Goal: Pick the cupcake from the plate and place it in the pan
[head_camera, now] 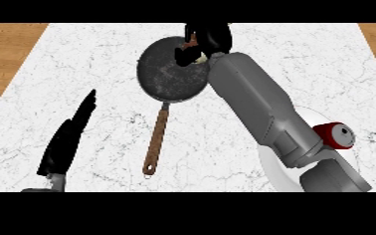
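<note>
**Cupcake at the pan's far rim, release to come**

Now, the head view, and it's the only one we get. The right hand (207, 39) is stretched up to the top centre of the frame, its grey forearm running diagonally from the lower right. Its black fingers are curled closed around something pale, and that sliver of cream peeking out beneath them looks like the cupcake (200, 58), held right at the upper right edge of the pan (170, 72). Most of the cake is buried under the fingers, so I can't say whether it already touches the dark pan floor or hangs just above it.

The pan sits upper centre, its brown handle pointing down toward the bottom of the frame. The white plate (317, 115) shows at the lower right, largely hidden behind the forearm. At the lower left, the left hand (67, 137) rests with fingers straight, holding nothing.

The danger here, as I read it, is the position: the cupcake sits close to the rim rather than the middle. Let go from here and it could catch the lip, tip over, or roll out onto the marble counter (95, 55). Fingers dragging on the way out could also topple it.
</note>
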Action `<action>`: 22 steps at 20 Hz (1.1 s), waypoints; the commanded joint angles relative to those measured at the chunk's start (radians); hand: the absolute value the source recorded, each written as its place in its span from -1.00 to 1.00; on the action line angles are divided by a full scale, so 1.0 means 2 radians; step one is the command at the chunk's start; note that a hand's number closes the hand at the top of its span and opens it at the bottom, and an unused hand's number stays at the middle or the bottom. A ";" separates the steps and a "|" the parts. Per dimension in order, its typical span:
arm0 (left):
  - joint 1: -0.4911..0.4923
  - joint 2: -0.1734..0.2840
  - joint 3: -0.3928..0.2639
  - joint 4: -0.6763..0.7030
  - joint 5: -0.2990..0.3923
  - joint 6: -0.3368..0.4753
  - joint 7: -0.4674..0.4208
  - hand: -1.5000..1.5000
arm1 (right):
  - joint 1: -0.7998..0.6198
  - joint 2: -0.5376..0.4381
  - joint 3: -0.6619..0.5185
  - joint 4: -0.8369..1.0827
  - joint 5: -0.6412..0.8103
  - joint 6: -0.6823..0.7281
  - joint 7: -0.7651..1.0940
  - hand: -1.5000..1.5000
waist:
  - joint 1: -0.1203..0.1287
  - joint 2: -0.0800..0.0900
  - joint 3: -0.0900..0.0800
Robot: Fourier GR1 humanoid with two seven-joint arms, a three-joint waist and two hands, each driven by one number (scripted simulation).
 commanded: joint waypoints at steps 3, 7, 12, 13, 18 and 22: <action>-0.018 0.005 0.005 0.012 -0.001 -0.010 -0.011 0.00 | -0.029 0.016 -0.001 0.095 -0.027 0.013 -0.021 1.00 | 0.017 0.007 0.000; -0.040 -0.004 -0.012 0.004 -0.006 -0.015 0.005 0.00 | -0.031 0.016 0.025 0.123 -0.019 0.032 -0.033 1.00 | 0.038 0.015 0.000; -0.043 -0.010 -0.027 -0.007 -0.011 -0.019 0.008 0.00 | 0.009 0.016 -0.051 0.124 -0.123 0.066 -0.033 -1.00 | 0.052 0.019 0.001; -0.048 -0.009 -0.017 0.003 -0.007 -0.017 -0.001 0.00 | 0.008 0.017 -0.058 0.129 -0.133 0.063 -0.029 -1.00 | 0.052 0.020 0.001; -0.054 -0.016 -0.022 0.011 -0.010 -0.015 0.009 0.00 | 0.020 0.017 -0.093 0.108 -0.192 0.030 -0.084 -1.00 | 0.058 0.019 0.002; -0.051 -0.006 -0.018 0.013 -0.008 -0.025 0.005 0.00 | 0.008 0.017 -0.111 0.095 -0.211 -0.035 -0.131 -1.00 | 0.051 0.015 0.001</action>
